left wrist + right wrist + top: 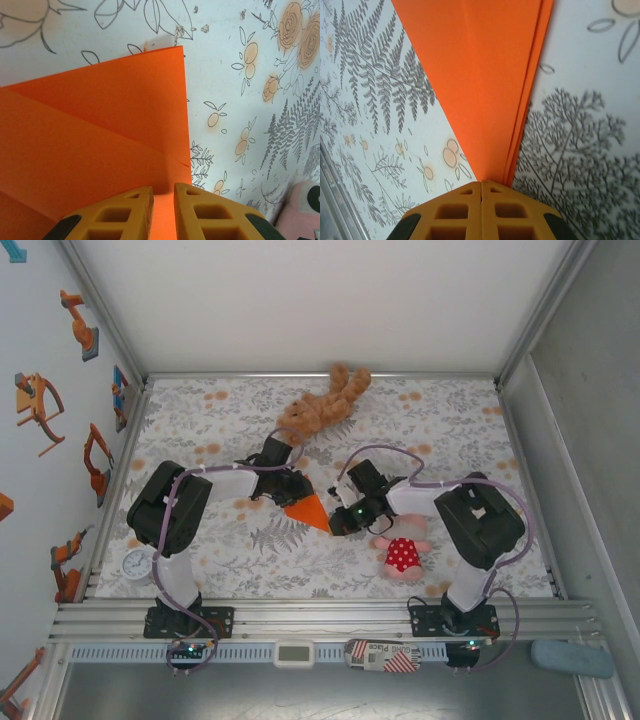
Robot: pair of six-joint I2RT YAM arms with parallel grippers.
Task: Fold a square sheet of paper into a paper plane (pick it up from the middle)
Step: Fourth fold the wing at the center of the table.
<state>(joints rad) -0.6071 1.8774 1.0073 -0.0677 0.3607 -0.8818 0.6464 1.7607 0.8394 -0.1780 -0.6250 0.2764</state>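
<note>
Table: floral cover. Paper plane: part-folded orange dart at table centre. Its long axis runs 11-to-5 o'clock in the top view, point toward 5; possibly lifted slightly, hard to tell. Left claw: at the 11 o'clock wide end, nearly closed, not pinching the layers. Right claw: at the 5 o'clock tip, fully closed on it. Both arms equally near.
</note>
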